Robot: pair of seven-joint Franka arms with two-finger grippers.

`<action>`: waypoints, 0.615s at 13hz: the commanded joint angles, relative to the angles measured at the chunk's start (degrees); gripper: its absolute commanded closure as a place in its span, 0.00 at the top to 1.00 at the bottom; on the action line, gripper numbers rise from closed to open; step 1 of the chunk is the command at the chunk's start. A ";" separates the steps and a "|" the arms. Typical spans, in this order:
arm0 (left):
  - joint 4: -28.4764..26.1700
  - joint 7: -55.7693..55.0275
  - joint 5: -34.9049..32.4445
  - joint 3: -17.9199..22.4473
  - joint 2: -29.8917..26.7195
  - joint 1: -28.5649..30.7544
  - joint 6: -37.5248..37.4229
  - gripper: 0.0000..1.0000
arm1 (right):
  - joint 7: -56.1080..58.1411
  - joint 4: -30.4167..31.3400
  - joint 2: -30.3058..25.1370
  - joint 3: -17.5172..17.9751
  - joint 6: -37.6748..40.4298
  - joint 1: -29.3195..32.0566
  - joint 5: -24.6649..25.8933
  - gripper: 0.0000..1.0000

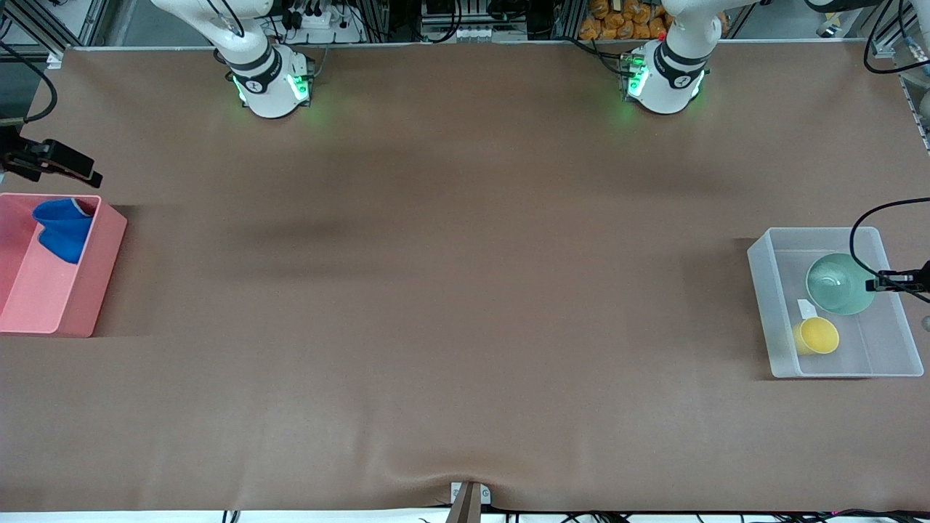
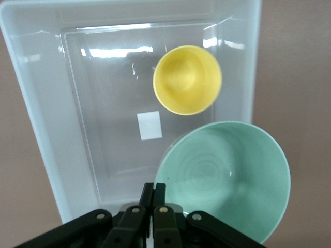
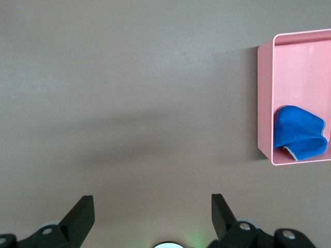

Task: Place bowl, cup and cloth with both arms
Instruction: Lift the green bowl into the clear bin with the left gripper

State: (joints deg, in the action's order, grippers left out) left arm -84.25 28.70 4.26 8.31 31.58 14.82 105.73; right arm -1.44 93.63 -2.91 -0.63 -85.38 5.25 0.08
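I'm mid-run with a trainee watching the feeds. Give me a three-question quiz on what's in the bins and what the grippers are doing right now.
1. True or false: the cloth lies in the pink bin.
2. What sits in the clear bin? A) cloth and cup B) cup only C) bowl only
3. Fill in: the left gripper, over the clear bin's edge, is ____; the right gripper, over bare table, is ____.

Key
1. True.
2. B: the cup, nearer the front camera than the bowl.
3. Shut on the bowl's rim; open.
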 commanded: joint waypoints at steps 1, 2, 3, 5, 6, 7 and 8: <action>-12.49 3.10 -0.39 -0.22 -5.91 0.73 9.28 0.00 | 0.56 -0.82 0.44 0.02 0.22 0.55 -0.78 1.00; -14.69 4.77 -0.48 -0.31 -5.92 1.95 12.18 0.00 | 0.56 -0.73 0.79 0.02 0.04 0.46 -0.78 1.00; -16.72 5.48 -0.48 -0.40 -5.92 2.49 15.09 0.00 | 0.56 -0.64 1.23 0.02 -0.04 0.46 -0.78 1.00; -19.89 6.19 -0.48 -0.31 -6.01 2.49 19.14 0.00 | 0.56 -0.64 1.24 0.02 0.04 0.46 -0.78 1.00; -20.94 6.37 -0.48 -0.31 -5.92 2.49 20.55 0.00 | 0.56 -0.73 1.15 0.02 0.13 0.46 -0.78 1.00; -22.61 6.63 -0.48 -0.31 -5.92 2.58 23.17 0.00 | 0.56 -0.73 1.06 0.02 0.22 0.46 -0.70 1.00; -24.10 6.72 -0.48 -0.40 -5.83 2.67 25.55 0.00 | 0.56 -0.73 0.97 0.02 0.13 0.46 -0.70 1.00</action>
State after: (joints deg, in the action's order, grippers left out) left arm -103.48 34.52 4.24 8.30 28.38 17.29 127.15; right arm -1.44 93.64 -2.00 -0.71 -85.49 5.26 0.08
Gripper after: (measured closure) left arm 0.974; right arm 0.000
